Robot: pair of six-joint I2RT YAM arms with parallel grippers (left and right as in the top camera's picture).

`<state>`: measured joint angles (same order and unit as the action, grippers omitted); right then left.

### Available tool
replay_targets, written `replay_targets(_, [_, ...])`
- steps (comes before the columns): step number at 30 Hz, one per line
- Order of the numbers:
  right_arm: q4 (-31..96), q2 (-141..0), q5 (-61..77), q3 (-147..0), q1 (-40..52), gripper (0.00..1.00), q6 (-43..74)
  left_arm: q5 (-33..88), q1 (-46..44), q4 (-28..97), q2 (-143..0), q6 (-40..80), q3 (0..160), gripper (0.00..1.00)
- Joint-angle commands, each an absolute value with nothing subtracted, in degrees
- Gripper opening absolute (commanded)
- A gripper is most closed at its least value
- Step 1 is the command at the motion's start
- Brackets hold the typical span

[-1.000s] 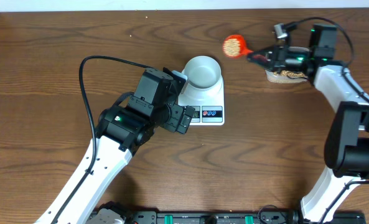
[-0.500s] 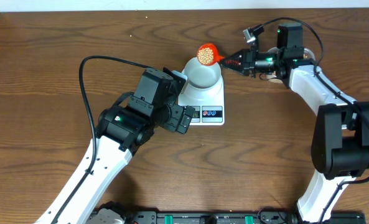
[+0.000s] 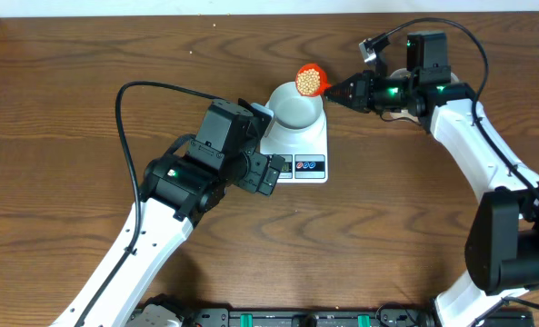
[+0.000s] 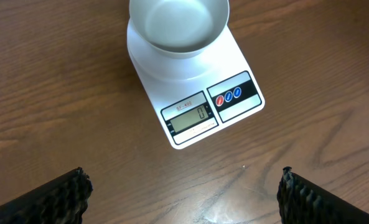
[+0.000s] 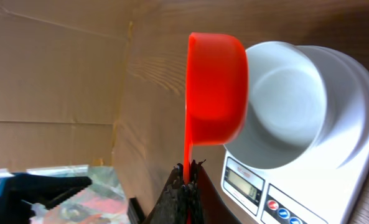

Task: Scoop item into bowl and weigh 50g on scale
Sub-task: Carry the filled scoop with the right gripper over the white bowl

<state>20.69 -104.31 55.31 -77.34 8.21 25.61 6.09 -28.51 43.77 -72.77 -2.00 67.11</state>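
Note:
The white bowl (image 3: 296,103) stands empty on the white scale (image 3: 307,148), whose display (image 4: 189,116) reads 0. My right gripper (image 3: 353,90) is shut on the handle of an orange-red scoop (image 3: 308,78) full of tan beans (image 3: 309,83), held over the bowl's far right rim. In the right wrist view the scoop (image 5: 215,87) sits beside the bowl (image 5: 290,102), its handle pinched between the jaws (image 5: 187,180). My left gripper (image 3: 267,173) is open and empty over the table just left of the scale's front; its fingers frame bare wood (image 4: 184,199).
A tub of beans (image 3: 398,111) lies mostly hidden under the right arm at the back right. The left arm's black cable (image 3: 128,109) loops over the table's left side. The table's far edge (image 3: 251,14) runs behind the bowl.
My right gripper carried the loaded scoop left from near the tub to the bowl's rim, then shifted it slightly right. The left arm has not moved.

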Motion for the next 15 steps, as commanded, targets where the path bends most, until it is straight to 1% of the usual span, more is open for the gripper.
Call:
replay_targets(1, [22.41, -103.92, 51.27, -77.62, 9.98, 0.02, 21.8, 6.42, -28.36, 44.1, -73.19, -2.79, 66.92, 0.98])
replay_targets(15, [24.93, -103.7, 38.54, -78.59, 16.43, 0.02, 20.43, 6.42, -28.36, 44.1, -73.19, -2.79, 66.92, 0.98])
